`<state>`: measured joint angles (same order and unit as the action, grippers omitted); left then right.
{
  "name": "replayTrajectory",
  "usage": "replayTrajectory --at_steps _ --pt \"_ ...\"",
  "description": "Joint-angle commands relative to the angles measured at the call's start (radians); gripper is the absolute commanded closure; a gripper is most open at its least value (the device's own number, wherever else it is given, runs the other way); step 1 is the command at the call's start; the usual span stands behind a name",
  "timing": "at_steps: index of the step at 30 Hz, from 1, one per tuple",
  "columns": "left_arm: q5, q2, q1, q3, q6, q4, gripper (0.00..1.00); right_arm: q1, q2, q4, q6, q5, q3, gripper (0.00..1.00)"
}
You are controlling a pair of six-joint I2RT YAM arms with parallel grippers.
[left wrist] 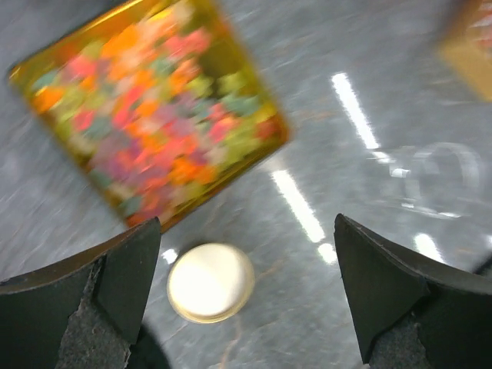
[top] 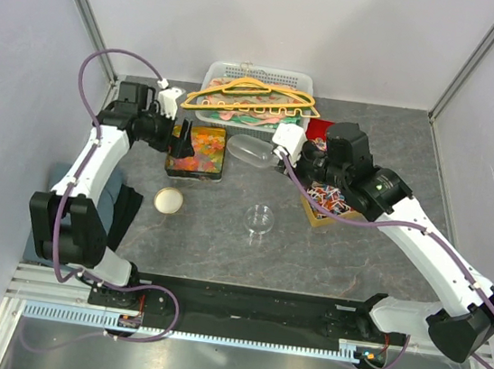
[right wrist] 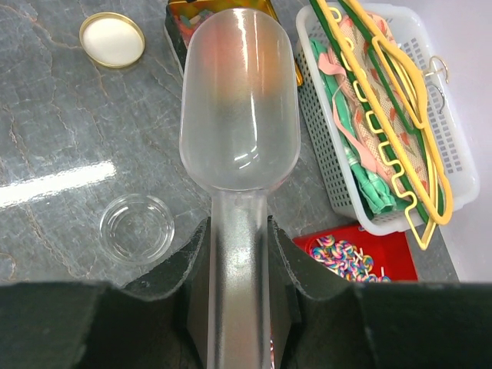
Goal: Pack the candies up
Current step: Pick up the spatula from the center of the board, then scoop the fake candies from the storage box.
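**Scoop pinched, left jaws spread**

Left gripper [left wrist: 246, 227] stands wide open by the tin [top: 195, 175] of gummy candies [left wrist: 154, 108]. Right gripper [right wrist: 238, 231] pinches the scoop [right wrist: 238, 100] by its handle, bowl just beside the tin. Wrapped candies [top: 329, 198] fill a box [top: 315, 217]

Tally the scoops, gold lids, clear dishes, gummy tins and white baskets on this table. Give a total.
scoop: 1
gold lid: 1
clear dish: 1
gummy tin: 1
white basket: 1
Total: 5
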<state>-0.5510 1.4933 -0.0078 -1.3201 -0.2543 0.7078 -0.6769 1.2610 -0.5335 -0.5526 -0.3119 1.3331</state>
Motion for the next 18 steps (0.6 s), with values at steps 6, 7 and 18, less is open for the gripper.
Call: replayTrajectory --at_steps 6,7,18 --pt "0.419 0.047 0.002 0.093 0.055 -0.231 0.01 -0.001 0.0 0.061 0.01 0.016 -0.026 1.0" --pt "0.436 0.057 0.002 0.094 0.058 -0.238 0.01 -0.001 -0.002 0.064 0.008 0.017 -0.035 1.0" --pt "0.52 0.28 0.002 -0.005 0.096 -0.275 0.18 -0.003 -0.026 0.095 -0.003 0.022 -0.087 1.0"
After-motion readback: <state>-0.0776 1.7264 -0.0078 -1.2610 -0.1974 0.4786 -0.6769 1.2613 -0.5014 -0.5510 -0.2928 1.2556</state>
